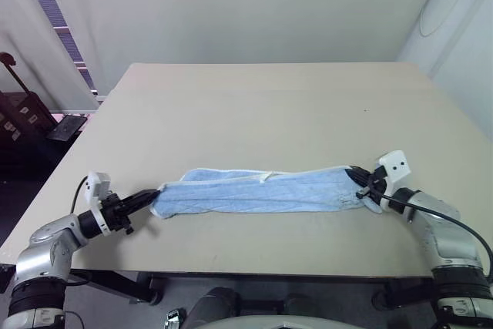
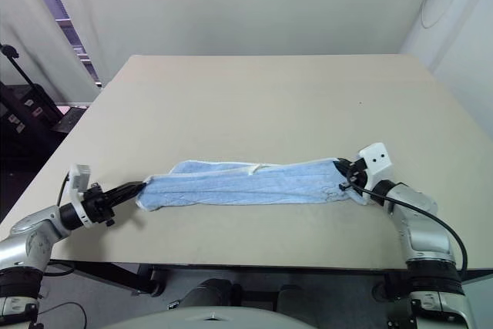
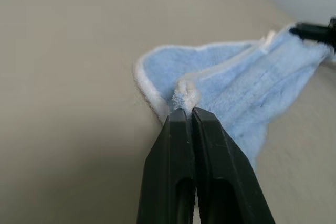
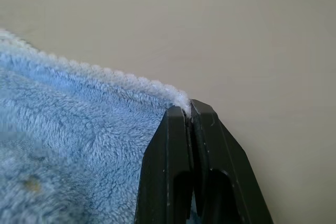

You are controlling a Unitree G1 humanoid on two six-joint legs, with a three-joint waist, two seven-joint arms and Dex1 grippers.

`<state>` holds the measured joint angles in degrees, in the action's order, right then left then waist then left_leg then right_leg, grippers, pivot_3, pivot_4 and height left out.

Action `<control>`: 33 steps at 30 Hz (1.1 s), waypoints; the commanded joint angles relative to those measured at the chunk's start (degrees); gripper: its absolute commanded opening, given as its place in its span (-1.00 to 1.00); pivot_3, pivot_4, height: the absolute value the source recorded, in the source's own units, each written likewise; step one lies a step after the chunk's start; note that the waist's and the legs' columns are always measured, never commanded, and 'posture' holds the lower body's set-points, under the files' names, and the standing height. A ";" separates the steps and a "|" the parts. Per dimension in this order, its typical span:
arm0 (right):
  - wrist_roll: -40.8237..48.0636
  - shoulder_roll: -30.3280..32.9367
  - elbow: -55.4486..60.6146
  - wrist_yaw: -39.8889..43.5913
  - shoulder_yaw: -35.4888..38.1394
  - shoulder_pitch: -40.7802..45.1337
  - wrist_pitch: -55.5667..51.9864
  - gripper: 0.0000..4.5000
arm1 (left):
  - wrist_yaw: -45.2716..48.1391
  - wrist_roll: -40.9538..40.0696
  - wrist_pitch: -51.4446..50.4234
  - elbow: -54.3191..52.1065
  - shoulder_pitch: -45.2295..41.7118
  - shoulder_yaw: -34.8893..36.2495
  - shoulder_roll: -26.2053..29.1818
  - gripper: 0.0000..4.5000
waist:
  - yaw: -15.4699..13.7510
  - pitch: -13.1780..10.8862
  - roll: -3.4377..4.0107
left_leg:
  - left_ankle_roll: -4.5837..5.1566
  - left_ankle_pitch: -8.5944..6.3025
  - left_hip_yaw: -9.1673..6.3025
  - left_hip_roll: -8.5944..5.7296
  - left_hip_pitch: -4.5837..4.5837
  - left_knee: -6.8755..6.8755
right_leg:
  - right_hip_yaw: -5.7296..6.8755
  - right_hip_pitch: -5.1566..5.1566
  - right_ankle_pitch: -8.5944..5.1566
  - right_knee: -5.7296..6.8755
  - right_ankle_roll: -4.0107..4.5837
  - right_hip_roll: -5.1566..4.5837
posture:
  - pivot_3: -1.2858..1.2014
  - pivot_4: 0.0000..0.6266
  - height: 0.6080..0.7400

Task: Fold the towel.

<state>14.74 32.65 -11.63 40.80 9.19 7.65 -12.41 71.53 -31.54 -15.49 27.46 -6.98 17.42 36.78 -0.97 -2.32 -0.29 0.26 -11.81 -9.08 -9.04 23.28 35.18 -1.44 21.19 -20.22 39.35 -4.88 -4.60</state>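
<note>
Currently, in the head views, you have the towel (image 1: 262, 191) lying as a long, narrow, bunched band across the near part of the table (image 1: 254, 105), stretched between your two arms. Your left end effector (image 1: 149, 197) is clenched on its left end, your right end effector (image 1: 360, 181) on its right end. The cloth looks doubled over lengthwise already, with white edging and a small white tag (image 1: 266, 177) showing along the far edge. Judgement: one lengthwise fold roughly made, untidy; the ends are not yet brought together, so the crosswise fold and the flattening are left.

Left wrist view: the end effector (image 3: 190, 110) is pinched tight on a gathered corner of the towel (image 3: 247, 85), white edging bunched at the tips; the rest lies on the table.

Right wrist view: the end effector (image 4: 189, 110) is clamped on the white-edged corner of the towel (image 4: 73, 129).

Writing: none readable in any view; the tag is too small to read.
</note>
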 commanded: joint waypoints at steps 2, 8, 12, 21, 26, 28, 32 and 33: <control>-0.12 0.47 -0.59 -1.56 1.71 1.10 1.27 -1.00 | -0.63 1.81 7.83 12.82 -8.98 2.83 1.49 -0.99 | 0.11 0.01 -0.01 | -0.01 0.01 0.00 -0.01 -0.01 0.02 | -0.01 -0.01 0.04 0.00 -0.02 0.01 | 0.03 -1.00 1.00; 0.98 0.90 0.74 -1.51 3.20 -0.36 1.01 -1.00 | 5.81 3.55 8.38 20.92 -16.49 -0.95 -0.83 -0.99 | 0.38 0.06 -0.06 | -0.01 0.02 0.01 -0.02 -0.01 0.02 | -0.03 0.01 0.15 0.00 -0.21 0.03 | 0.03 -1.00 1.00; 1.68 0.84 2.08 -2.08 4.71 -1.36 0.41 -1.00 | 9.26 6.04 10.34 24.67 -18.41 -3.28 -2.27 -0.99 | 0.47 0.07 -0.04 | -0.01 0.02 -0.02 0.00 -0.02 -0.04 | -0.03 0.07 0.17 0.03 -0.23 0.05 | 0.03 -1.00 1.00; 2.55 0.92 4.43 -2.99 6.52 -3.68 -0.71 -1.00 | 7.31 8.56 16.03 31.56 -23.29 -2.89 -5.11 -0.99 | 0.20 0.09 -0.08 | -0.01 0.02 -0.06 -0.02 -0.01 0.07 | -0.02 0.01 0.17 0.06 -0.23 0.05 | 0.03 -1.00 1.00; 2.79 1.53 4.78 -3.73 8.08 -4.51 -1.02 -1.00 | 5.99 9.55 17.11 32.80 -25.57 -3.36 -6.98 -0.99 | 0.25 0.11 -0.10 | -0.01 0.03 -0.07 -0.02 -0.01 0.06 | -0.02 0.02 0.18 0.06 -0.25 0.05 | 0.03 -1.00 1.00; 2.49 1.79 4.56 -4.02 8.49 -4.68 -0.59 -1.00 | 5.59 9.84 16.18 30.76 -25.81 -3.99 -8.07 -0.99 | 0.23 0.11 -0.10 | -0.01 0.03 -0.07 -0.02 -0.01 0.06 | -0.02 0.02 0.18 0.06 -0.26 0.05 | 0.03 -1.00 1.00; 2.79 2.07 3.90 -5.08 10.01 -4.05 -0.78 -1.00 | 3.36 9.78 14.22 26.40 -25.67 -4.61 -10.16 -0.99 | 0.24 0.11 -0.11 | -0.01 0.03 -0.07 -0.02 -0.01 0.08 | -0.02 0.01 0.21 0.06 -0.29 0.05 | 0.03 -1.00 1.00; 2.67 2.10 3.68 -4.97 9.77 -3.88 -0.59 -1.00 | 2.33 9.52 13.34 25.48 -25.73 -4.56 -10.67 -0.99 | 0.25 0.11 -0.11 | -0.01 0.03 -0.06 -0.02 -0.01 0.08 | -0.02 0.01 0.22 0.06 -0.33 0.05 | 0.03 -1.00 1.00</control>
<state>16.89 33.75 -9.13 36.27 17.35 2.58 -13.70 74.96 -21.70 -1.28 55.92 -31.20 12.52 26.13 -0.72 -2.21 -0.40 0.26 -11.78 -9.15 -9.06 23.28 35.26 -1.46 21.20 -19.97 39.41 -5.26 -4.55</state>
